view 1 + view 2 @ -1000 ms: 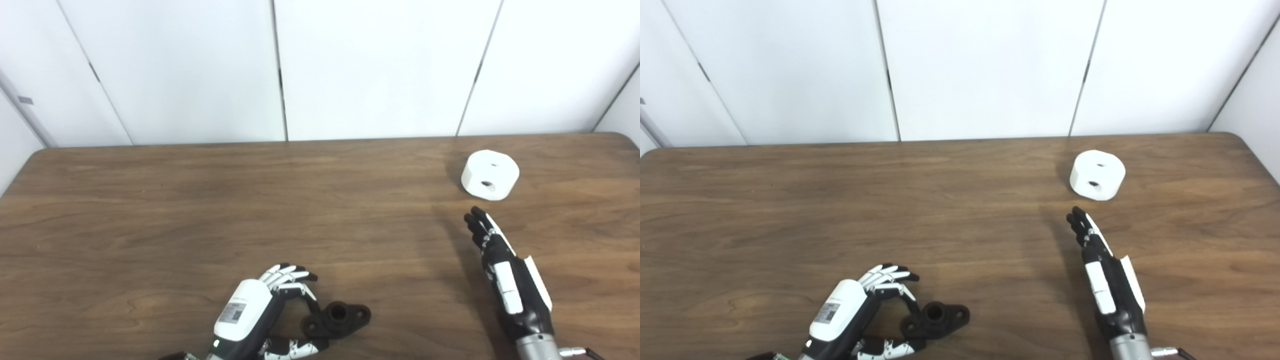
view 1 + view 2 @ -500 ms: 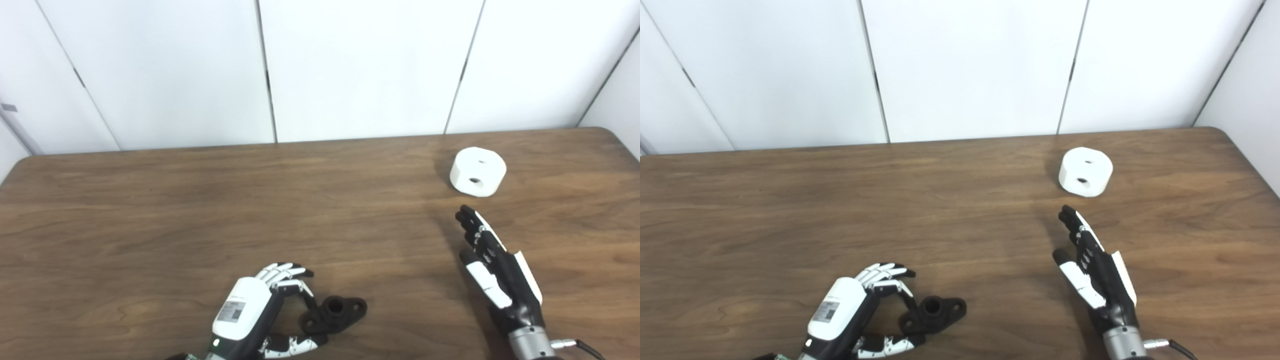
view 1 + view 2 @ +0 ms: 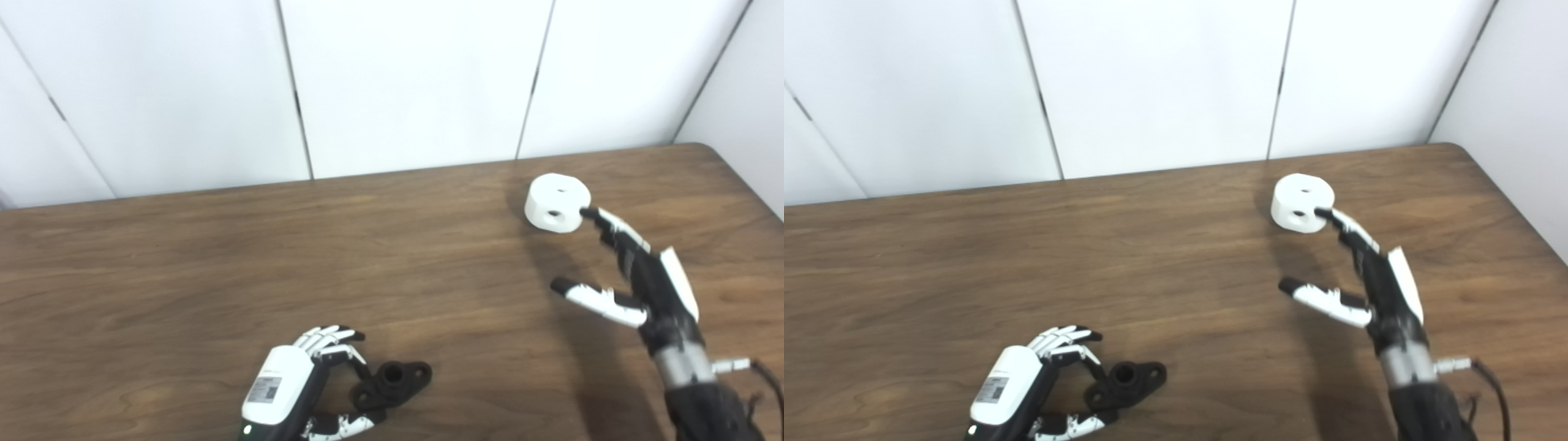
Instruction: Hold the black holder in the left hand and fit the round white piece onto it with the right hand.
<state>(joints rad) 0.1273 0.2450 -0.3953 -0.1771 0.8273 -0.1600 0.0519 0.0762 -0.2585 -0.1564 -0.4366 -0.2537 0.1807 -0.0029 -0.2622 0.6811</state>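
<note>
Reached forward since the earlier frame, the open right hand (image 3: 637,275) is at the white piece (image 3: 556,195) far right, which should be enclosed squarely; the holder (image 3: 392,384) is pinched by the left hand (image 3: 288,389).

right hand (image 3: 637,275) reached forward, fingers spread, fingertips at round white piece (image 3: 556,195)

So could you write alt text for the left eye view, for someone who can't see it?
A robot's right hand, open with thumb spread, reaches its fingertips to a round white piece at the far right of a brown wooden table. Near the front edge, its left hand curls around one end of a black holder lying on the table.
</note>
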